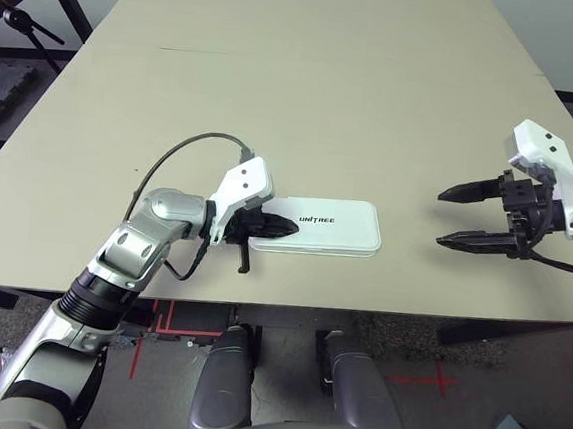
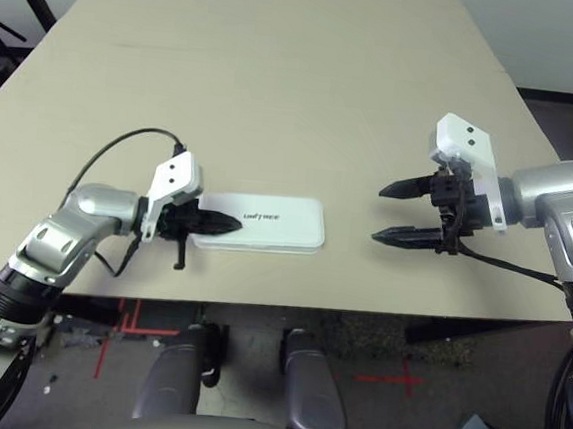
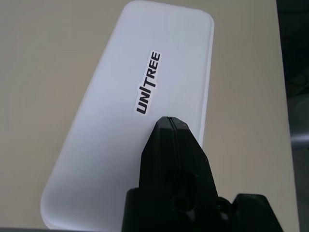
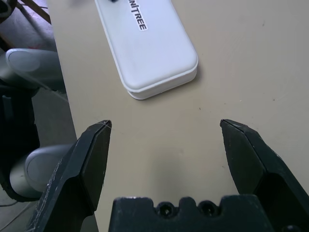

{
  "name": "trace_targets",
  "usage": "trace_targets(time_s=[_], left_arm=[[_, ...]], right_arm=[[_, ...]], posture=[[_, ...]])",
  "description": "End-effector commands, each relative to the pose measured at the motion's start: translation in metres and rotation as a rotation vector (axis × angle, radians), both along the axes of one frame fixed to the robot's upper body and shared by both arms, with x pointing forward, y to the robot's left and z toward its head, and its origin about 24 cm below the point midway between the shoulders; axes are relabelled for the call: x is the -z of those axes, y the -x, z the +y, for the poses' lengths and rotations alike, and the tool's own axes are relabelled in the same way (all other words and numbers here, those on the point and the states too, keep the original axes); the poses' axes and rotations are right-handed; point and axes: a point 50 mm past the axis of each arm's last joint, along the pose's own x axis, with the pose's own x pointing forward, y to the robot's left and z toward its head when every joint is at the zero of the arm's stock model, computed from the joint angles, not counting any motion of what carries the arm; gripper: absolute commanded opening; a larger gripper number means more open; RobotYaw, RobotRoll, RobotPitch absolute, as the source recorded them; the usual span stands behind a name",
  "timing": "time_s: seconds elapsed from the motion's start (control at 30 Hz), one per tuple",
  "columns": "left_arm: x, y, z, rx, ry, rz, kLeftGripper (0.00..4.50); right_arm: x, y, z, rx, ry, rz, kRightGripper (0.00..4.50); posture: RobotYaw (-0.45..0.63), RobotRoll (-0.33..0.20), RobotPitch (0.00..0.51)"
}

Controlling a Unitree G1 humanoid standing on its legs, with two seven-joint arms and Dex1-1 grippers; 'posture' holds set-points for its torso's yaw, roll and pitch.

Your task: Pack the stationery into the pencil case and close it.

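Left: the silver left arm reaches in over the near edge of the beige rectangular table [image 1: 307, 96]. Its left gripper [image 1: 283, 227], two black fingers under a white wrist housing, is clenched with nothing between the fingers; the tips lie over the left end of the pencil case lid, and in the left wrist view the joined fingertips [image 3: 170, 126] sit just below the lettering. Whether they press on the lid cannot be told.

Centre: the white rectangular hard pencil case [image 1: 331, 226] with rounded corners lies flat on the table near its front edge, lid down and shut, dark "UNITREE" lettering [image 3: 148, 82] facing up. No stationery lies loose on the table top.

Right: the right gripper [image 1: 457, 217] hangs above the table, well apart from the case, pointing toward it. Its black fingers [image 4: 94, 150] are spread wide and released, grasping nothing.
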Motion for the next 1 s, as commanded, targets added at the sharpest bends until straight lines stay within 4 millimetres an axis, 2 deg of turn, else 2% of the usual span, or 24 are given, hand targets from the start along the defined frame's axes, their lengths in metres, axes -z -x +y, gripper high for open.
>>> trace_targets(time_s=[0.03,0.13,0.27,0.37,0.53,0.7,0.9,1.0], left_arm=[[0.024,0.000,0.009,-0.049,-0.107,0.067,0.03],[0.022,-0.002,0.009,-0.065,-0.070,0.051,0.03],[0.005,-0.010,0.006,-0.123,0.091,-0.009,0.03],[-0.007,-0.016,0.010,-0.183,0.201,-0.058,0.62],[-0.025,-0.028,0.022,-0.327,0.393,-0.131,2.55],[-0.043,-0.047,0.055,-0.612,0.576,-0.220,4.46],[-0.033,-0.060,0.099,-0.913,0.596,-0.348,4.46],[-0.028,-0.063,0.115,-1.025,0.602,-0.400,4.46]], right_arm=[[0.004,0.000,0.002,-0.010,0.011,0.009,4.50],[0.006,-0.001,0.003,-0.008,0.008,0.005,4.50],[0.007,-0.004,0.004,0.012,-0.025,-0.020,4.50],[0.009,-0.010,0.005,0.058,-0.128,-0.050,4.50],[0.014,-0.029,0.005,0.226,-0.263,-0.153,4.50],[0.023,-0.045,0.004,0.433,-0.404,-0.240,4.50],[0.028,-0.059,0.002,0.685,-0.688,-0.371,4.50],[0.039,-0.067,-0.005,0.890,-0.740,-0.423,4.50]], posture=[[-0.08,0.000,0.155],[-0.08,0.000,0.154],[-0.08,0.000,0.159],[-0.08,0.000,0.161],[-0.07,0.000,0.163],[-0.06,0.000,0.166],[-0.06,0.000,0.171],[-0.06,0.000,0.168]])
